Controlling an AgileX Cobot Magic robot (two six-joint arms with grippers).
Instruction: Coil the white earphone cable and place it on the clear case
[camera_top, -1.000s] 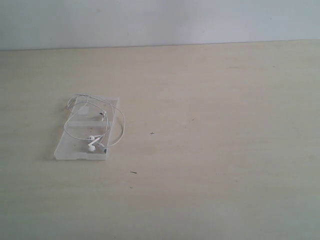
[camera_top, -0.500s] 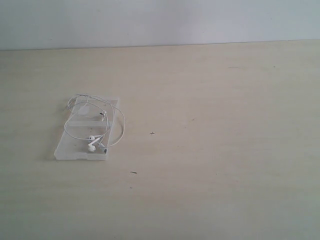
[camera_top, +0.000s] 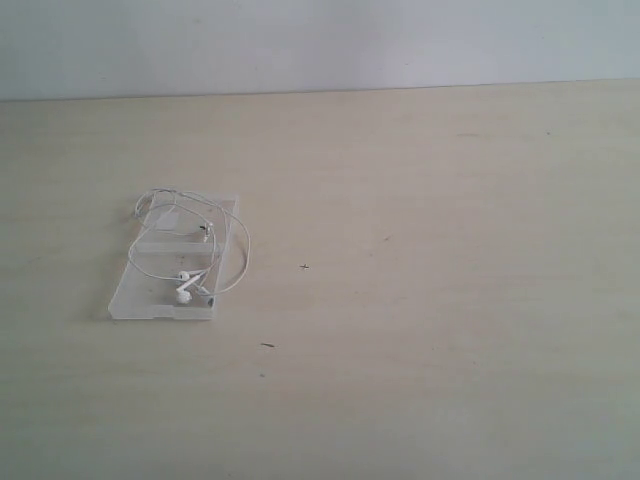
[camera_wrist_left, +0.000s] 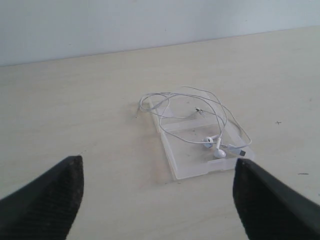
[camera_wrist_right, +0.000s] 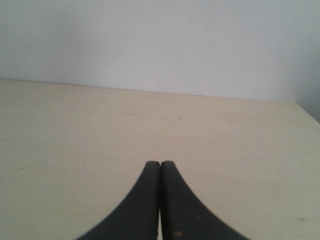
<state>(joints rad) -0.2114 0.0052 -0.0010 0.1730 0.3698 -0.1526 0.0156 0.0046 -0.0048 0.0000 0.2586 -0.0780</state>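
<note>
The clear case (camera_top: 150, 296) lies flat on the pale wooden table at the left of the exterior view. The white earphone cable (camera_top: 243, 250) rests coiled on top of it, both earbuds (camera_top: 184, 290) near the case's front end. The left wrist view shows the same clear case (camera_wrist_left: 190, 162) with the cable (camera_wrist_left: 165, 107) looped over it and the earbuds (camera_wrist_left: 214, 149) together. My left gripper (camera_wrist_left: 157, 162) is open, drawn back from the case, nothing between its fingers. My right gripper (camera_wrist_right: 160, 162) is shut on nothing, over bare table. Neither gripper appears in the exterior view.
A pale wall (camera_top: 320, 45) stands behind the table's far edge. A few small dark specks (camera_top: 267, 345) lie on the table (camera_top: 450, 280) near the case.
</note>
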